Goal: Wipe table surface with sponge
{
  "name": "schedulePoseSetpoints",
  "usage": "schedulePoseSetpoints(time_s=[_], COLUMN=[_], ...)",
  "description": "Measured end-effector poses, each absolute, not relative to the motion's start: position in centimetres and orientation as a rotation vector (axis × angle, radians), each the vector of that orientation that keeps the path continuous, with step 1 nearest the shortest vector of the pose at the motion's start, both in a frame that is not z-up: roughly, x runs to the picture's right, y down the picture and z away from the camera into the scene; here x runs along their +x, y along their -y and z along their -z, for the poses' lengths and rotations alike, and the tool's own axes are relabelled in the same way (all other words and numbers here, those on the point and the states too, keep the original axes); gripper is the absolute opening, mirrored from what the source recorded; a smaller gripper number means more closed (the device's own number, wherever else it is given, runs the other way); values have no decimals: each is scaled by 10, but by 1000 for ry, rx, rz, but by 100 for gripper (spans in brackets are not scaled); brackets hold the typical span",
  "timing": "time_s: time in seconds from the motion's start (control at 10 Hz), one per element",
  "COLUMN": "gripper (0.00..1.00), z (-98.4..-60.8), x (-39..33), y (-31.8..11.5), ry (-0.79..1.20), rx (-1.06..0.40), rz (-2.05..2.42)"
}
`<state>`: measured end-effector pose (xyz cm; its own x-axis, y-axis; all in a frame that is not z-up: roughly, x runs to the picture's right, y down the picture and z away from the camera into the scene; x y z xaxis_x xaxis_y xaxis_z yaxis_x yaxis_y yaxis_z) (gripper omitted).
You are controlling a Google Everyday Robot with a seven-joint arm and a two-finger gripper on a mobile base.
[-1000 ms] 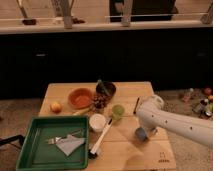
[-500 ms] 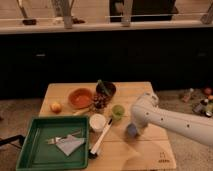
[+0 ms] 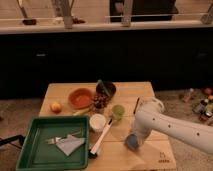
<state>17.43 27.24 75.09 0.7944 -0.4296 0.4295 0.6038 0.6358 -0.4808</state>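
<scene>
Green tray at far left, overlapping the table's left edge; grey folded cloth lies in it, beside what may be cutlery, hard to make out.

Above the tray: small orange-yellow fruit on the wood. Right of it, an orange bowl, then a dark bowl with something green sticking out, and a dark cluster just in front of it.

Centre: white cup, a white-handled brush lying diagonally from the cup toward the front edge, green cup just right of that.

Right of centre: sponge, blue-grey, sitting on the table surface near the front right. White arm comes in from the right edge, bending down over it. Gripper is at the sponge, seemingly pressing on or holding it from above; whether the fingers are apart or together cannot be told.

Progress, as a judgement: sponge appears in hand and down on the wood, so the wipe is under way or about to start. Only the bare front-right patch looks reachable; the crowded left and middle remain unwiped as far as can be seen.
</scene>
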Motion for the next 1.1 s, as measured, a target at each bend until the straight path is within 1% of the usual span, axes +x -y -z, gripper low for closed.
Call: schedulePoseSetpoints(time_s=[0.2, 0.6, 0.8, 1.1], gripper=[0, 0, 0, 0], z=[-748, -769, -783, -795], x=[192, 234, 238, 219], y=[-276, -278, -266, -242], ry=[270, 222, 209, 217], rx=[-671, -715, -698, -648], rz=[587, 521, 504, 516])
